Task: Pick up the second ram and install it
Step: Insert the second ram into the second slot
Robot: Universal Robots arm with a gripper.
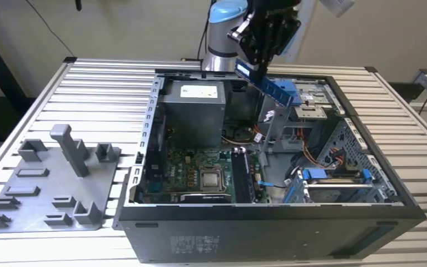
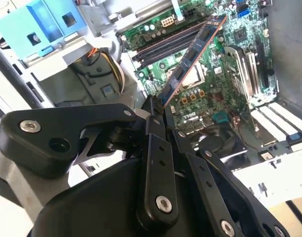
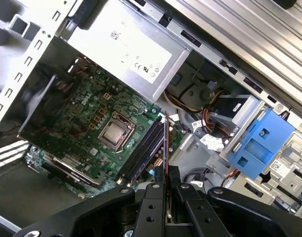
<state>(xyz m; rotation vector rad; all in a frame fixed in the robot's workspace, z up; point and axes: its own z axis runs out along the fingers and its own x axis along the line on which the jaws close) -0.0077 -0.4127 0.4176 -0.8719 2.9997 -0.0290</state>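
Gripper (image 1: 258, 64) above the open computer case (image 1: 273, 228), fingers clamped near the middle of the second ram (image 1: 279, 90), long axis slanting downward, one end pointing toward the motherboard (image 2: 230, 74).

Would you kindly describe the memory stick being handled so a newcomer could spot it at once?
Look into the open black computer case, over its green motherboard. The black claw grips a long, thin, dark-blue circuit-board stick. Unlike the seated parts, it hangs in mid-air.

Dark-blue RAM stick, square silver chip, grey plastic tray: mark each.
Dark-blue RAM stick (image 2: 190, 61), second wrist view, middle.
Square silver chip (image 1: 212, 179), exterior view, centre.
Grey plastic tray (image 1: 46, 182), exterior view, bare base.
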